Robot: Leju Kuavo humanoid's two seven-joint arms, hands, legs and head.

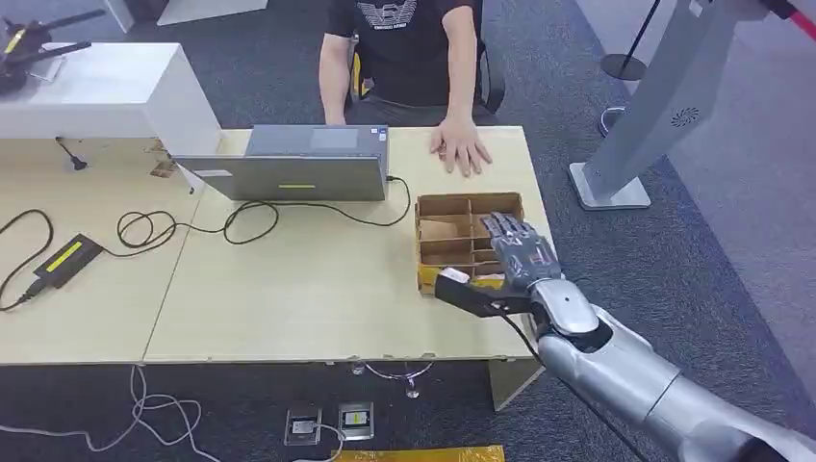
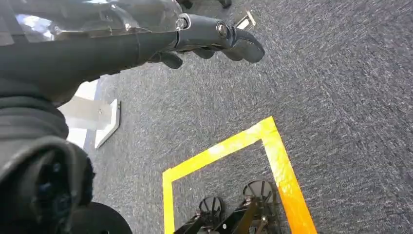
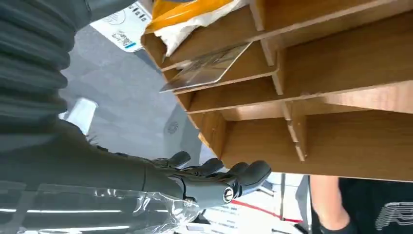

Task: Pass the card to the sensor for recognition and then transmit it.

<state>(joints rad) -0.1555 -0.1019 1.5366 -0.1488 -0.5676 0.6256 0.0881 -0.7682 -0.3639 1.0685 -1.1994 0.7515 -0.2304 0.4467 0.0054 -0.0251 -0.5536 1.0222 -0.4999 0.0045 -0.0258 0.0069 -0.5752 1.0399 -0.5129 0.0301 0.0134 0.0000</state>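
A cardboard box (image 1: 469, 204) with several compartments stands at the table's right end. My right hand (image 1: 520, 252) hovers over its near right part, fingers stretched and apart, holding nothing. In the right wrist view the hand (image 3: 214, 180) is just outside the box wall (image 3: 341, 146), and a glossy flat card (image 3: 209, 70) lies tilted in one compartment, with a yellow-and-white packet (image 3: 195, 14) in the one beside it. My left hand (image 2: 214, 39) hangs over grey carpet, open and holding nothing.
A grey laptop (image 1: 298, 166) stands mid-table with cables and a black power brick (image 1: 65, 258) to its left. A seated person rests a hand (image 1: 462, 149) on the table beyond the box. A white case (image 1: 96, 91) stands far left, and a stand base (image 1: 606, 188) on the floor right.
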